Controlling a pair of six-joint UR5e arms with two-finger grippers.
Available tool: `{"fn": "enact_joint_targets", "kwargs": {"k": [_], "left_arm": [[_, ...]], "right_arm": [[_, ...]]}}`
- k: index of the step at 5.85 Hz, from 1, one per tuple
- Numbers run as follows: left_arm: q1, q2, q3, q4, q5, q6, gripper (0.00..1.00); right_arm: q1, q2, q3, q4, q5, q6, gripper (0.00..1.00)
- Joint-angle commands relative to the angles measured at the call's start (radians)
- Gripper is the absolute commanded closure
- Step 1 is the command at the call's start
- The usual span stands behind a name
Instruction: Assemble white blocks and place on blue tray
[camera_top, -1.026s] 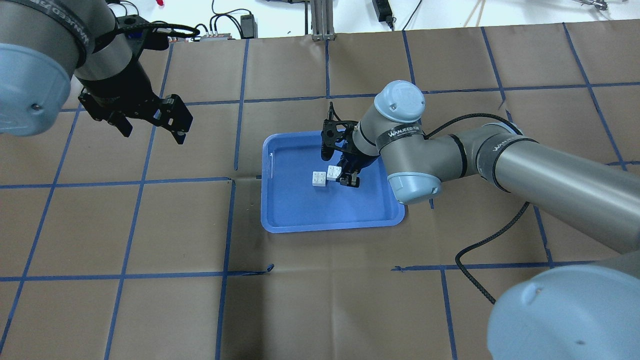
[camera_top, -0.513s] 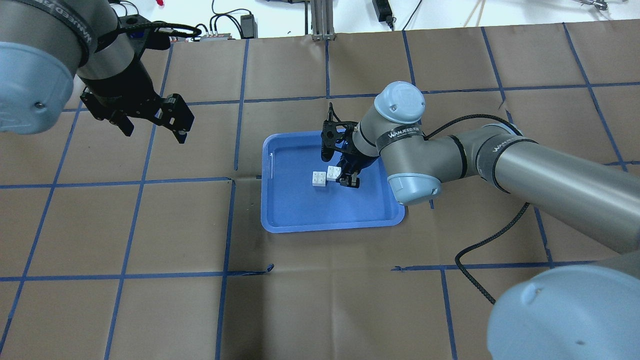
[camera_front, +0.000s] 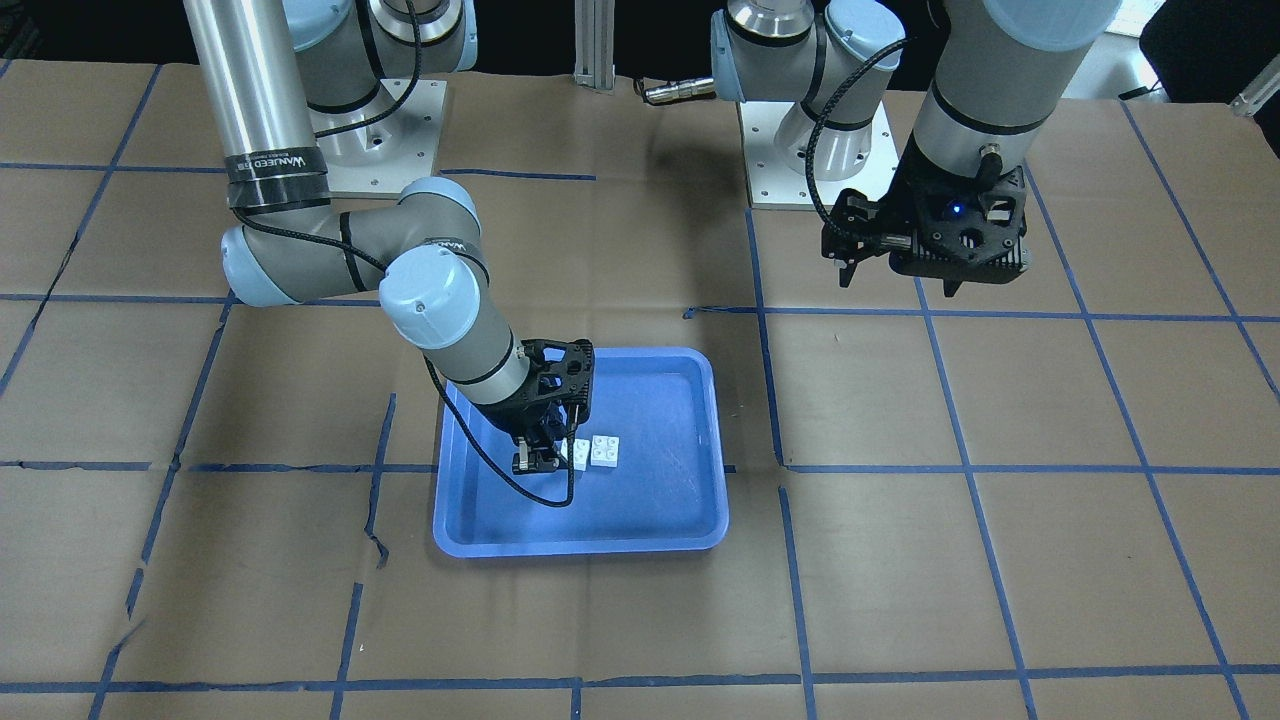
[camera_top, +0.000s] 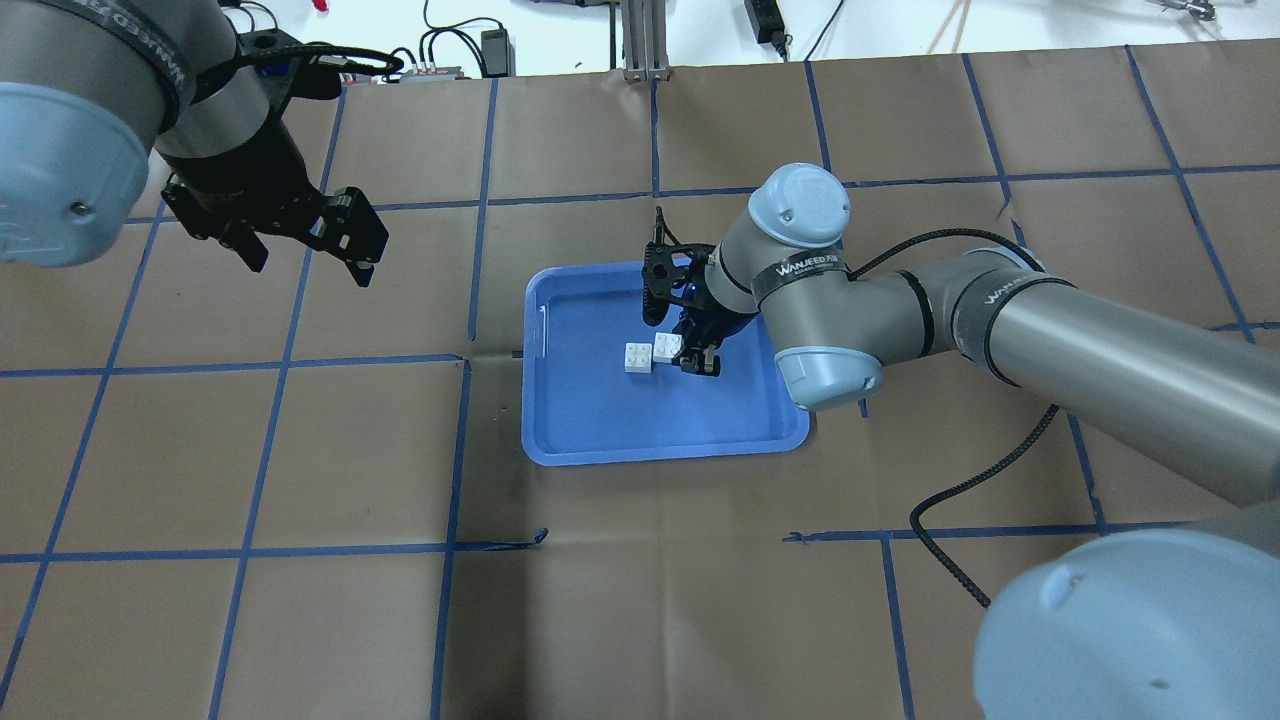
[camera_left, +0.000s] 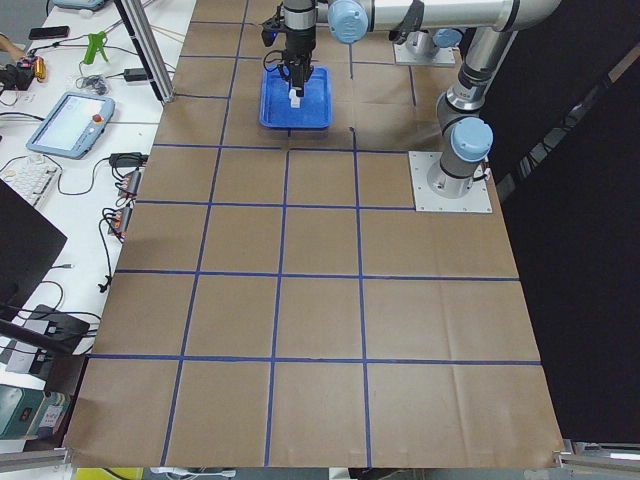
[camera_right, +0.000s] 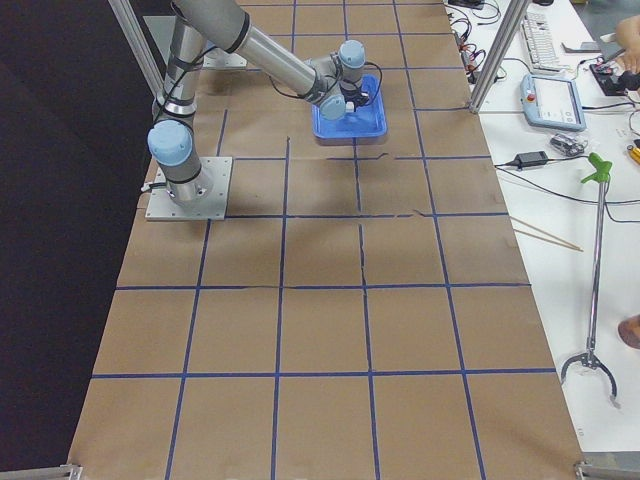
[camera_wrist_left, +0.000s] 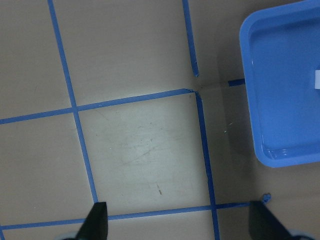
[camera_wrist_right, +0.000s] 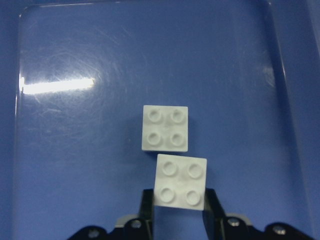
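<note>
Holding one white block (camera_wrist_right: 180, 182) clenched in my right end effector (camera_wrist_right: 180, 199) over the blue tray (camera_top: 600, 430), at the centre of the counter (camera_top: 250, 620). The second white block (camera_wrist_right: 165, 128) lies in the tray just beside it, unjoined. Assembly outstanding. Idle, my left end effector (camera_top: 305, 258) is released, toward the left edge.

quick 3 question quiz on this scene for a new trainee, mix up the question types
1. True or false: the left tool is holding a block.
2. Where does the loose block lie? A: on the brown paper. B: in the blue tray. C: on a robot base.
3. Fill in: the right tool is ___ on the second block.

Key: 1 false (it hangs open and empty over the paper); 2 B; 3 shut.
</note>
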Motion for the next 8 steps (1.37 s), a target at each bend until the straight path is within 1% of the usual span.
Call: {"fn": "enact_joint_targets", "kwargs": {"k": [1,8], "left_arm": [[-0.002,0.006,0.011,-0.003,0.004,-0.001,0.01],[-0.005,0.002,-0.001,-0.001,-0.005,-0.006,0.01]], "right_arm": [[0.002,0.011,0.000,-0.006,0.003,-0.005,0.64],[0.008,0.008,0.014,-0.017,0.003,0.000,0.64]]}}
